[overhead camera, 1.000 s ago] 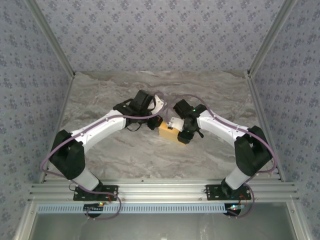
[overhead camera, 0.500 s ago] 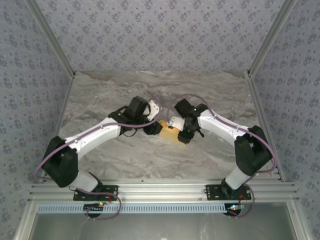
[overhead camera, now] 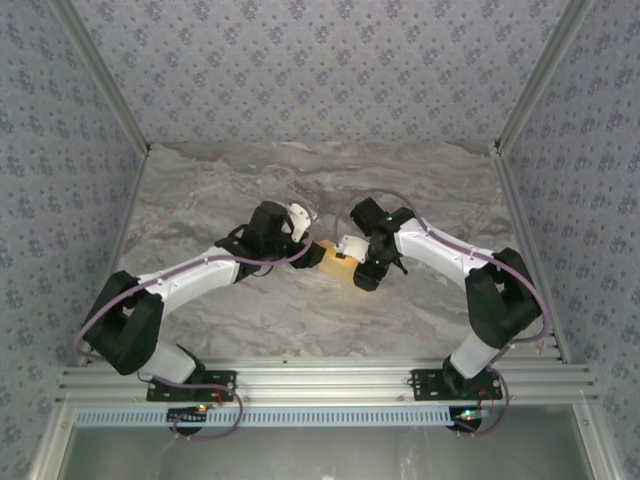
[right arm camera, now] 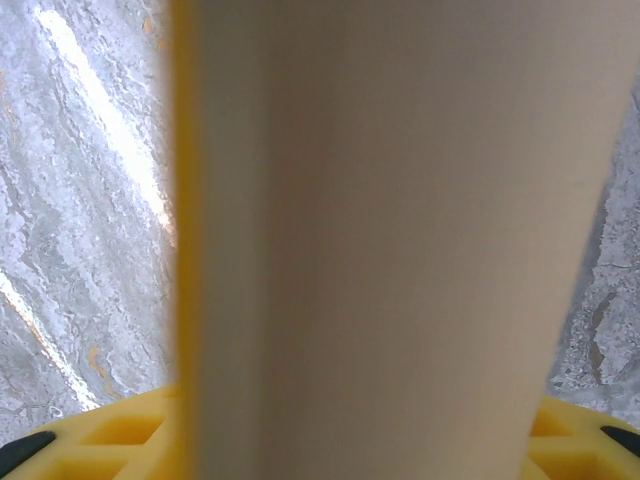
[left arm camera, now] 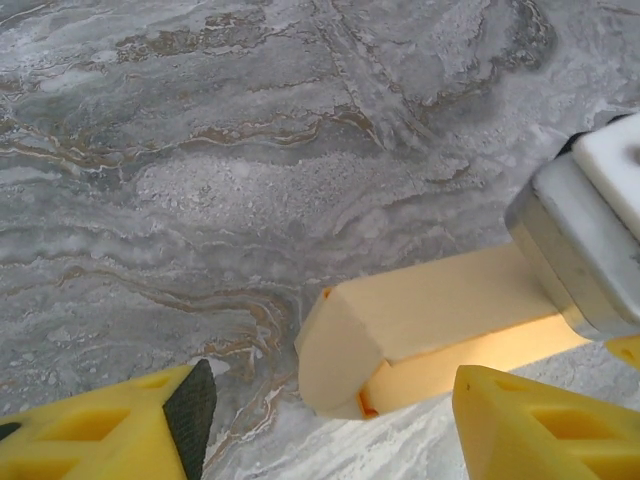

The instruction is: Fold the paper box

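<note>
Paper box point(left arm camera: 430, 310) by L end effector point(left arm camera: 330, 425)

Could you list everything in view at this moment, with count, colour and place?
paper box: one, yellow-orange, mid-table between the two grippers.
table: one, grey marbled top, under everything.
wall panels: three, grey-blue floral print, at the back and on both sides.
rail: one, silver aluminium, at the near edge, carrying both arm bases.
left arm: one, white and black, reaching in from the left.
right arm: one, white and black, reaching in from the right.
left gripper: one, yellow fingers, open, with the box's end between them and gaps on both sides.
right gripper: one, yellow fingers, at the box's other end; grip unclear.
</note>
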